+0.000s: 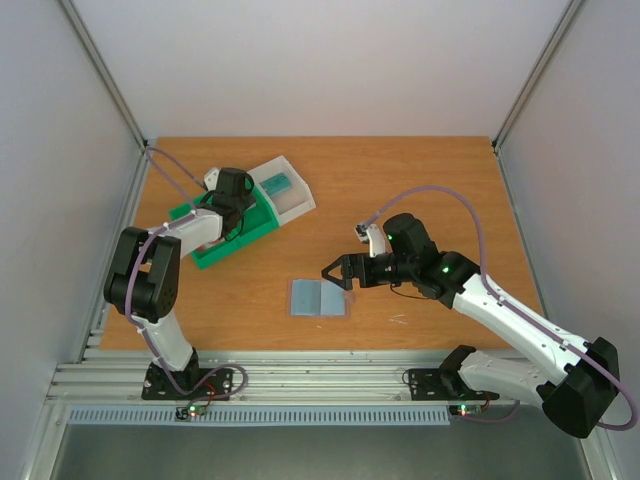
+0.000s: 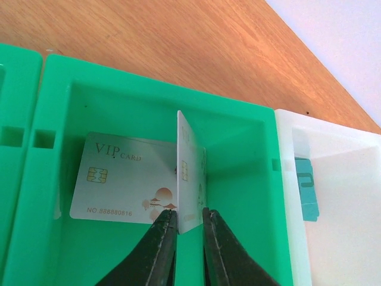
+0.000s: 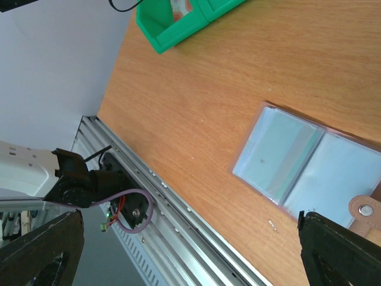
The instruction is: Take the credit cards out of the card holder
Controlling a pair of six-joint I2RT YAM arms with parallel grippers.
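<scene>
The left fingers (image 2: pixel 161 250) stand close on either side of a pale rectangular plastic card (image 2: pixel 189 179) upright on its edge; whether they press it I cannot tell. Behind it a second pale card (image 2: pixel 119 185), printed VIP, lies flat in the same green compartment of the green-and-white plastic tray (image 2: pixel 238 137); a teal card (image 2: pixel 305 190) lies in the white compartment (image 2: pixel 345 238) alongside. The right fingers (image 3: pixel 339 250) are spread wide, empty, high above the flat blue-grey bi-fold card holder (image 3: pixel 309 167), open on the wooden desk (image 3: pixel 196 119), well apart from the tray.
</scene>
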